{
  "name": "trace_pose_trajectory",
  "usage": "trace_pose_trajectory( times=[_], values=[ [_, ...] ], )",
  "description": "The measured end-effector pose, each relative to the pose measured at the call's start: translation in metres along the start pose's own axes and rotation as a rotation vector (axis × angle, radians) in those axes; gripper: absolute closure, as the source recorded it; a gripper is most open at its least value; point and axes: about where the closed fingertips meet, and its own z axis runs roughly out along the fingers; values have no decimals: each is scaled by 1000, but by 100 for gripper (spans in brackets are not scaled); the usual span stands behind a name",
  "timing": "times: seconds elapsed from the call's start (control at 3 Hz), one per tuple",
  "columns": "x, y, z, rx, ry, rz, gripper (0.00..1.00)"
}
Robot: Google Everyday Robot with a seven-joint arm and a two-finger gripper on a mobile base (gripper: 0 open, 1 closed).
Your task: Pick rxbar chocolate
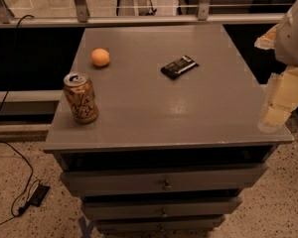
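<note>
The rxbar chocolate [179,66] is a small flat bar in a glossy black wrapper with pale lettering. It lies at a slant on the grey cabinet top [159,113], right of centre toward the back. My gripper [278,105] hangs at the right edge of the view, over the cabinet's front right corner, well to the right of and nearer than the bar. It touches nothing that I can see.
An orange-gold drink can [80,97] stands upright near the front left. A small orange ball-like fruit [100,57] sits at the back left. The cabinet has drawers [164,182] below. A railing [139,19] runs behind. Cables [20,182] lie on the floor at left.
</note>
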Motion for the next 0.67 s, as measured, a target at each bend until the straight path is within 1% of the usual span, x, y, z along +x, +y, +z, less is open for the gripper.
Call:
trace_pose_trajectory(
  times=[0.33, 0.67],
  values=[
    [0, 0, 0, 0, 0, 0, 0],
    [-21, -29, 3, 49, -51, -12, 0]
  ],
)
